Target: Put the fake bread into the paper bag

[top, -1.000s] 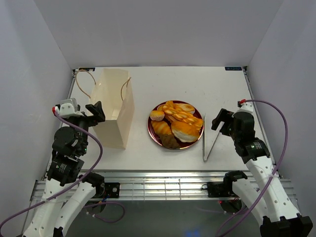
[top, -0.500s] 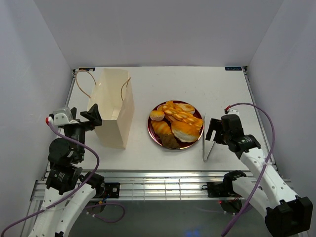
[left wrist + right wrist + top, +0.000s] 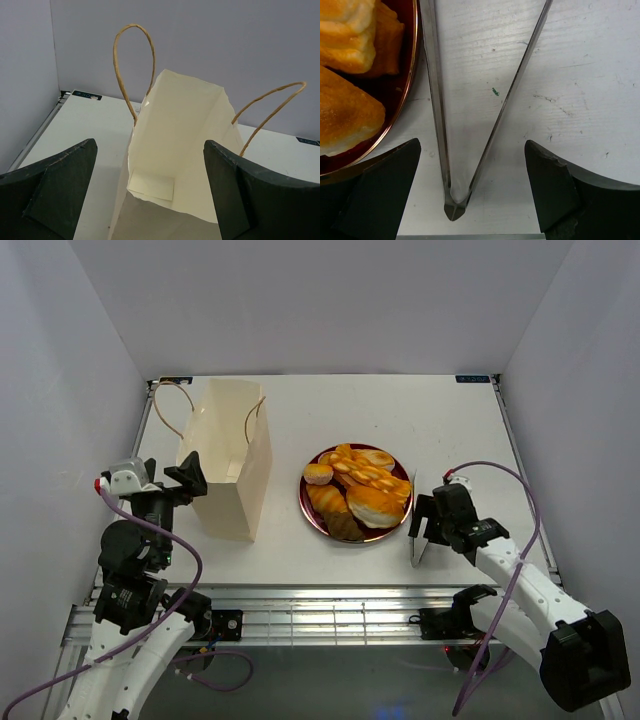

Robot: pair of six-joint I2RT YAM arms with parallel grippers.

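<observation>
Presently catalogued: the fake bread (image 3: 357, 490), glossy golden-orange and brown toy pastries, is heaped on a dark red round plate (image 3: 304, 502) at centre frame. It is judged light, rigid and slick, best taken across a roll's narrow middle. A tall cream-beige paper bag (image 3: 228, 455) is stood open-mouthed at left. Thin metal tongs (image 3: 436, 100) are laid on the white worktop (image 3: 330, 410) beside the plate. The right end effector (image 3: 470, 170) is spread wide over the tongs' hinge, with nothing grasped. The left end effector (image 3: 150, 185) is spread wide before the bag, empty.

The paper bag (image 3: 186, 125) gapes unobstructed at its mouth; the tongs (image 3: 434, 100) lie just beside the plate (image 3: 395, 92).
</observation>
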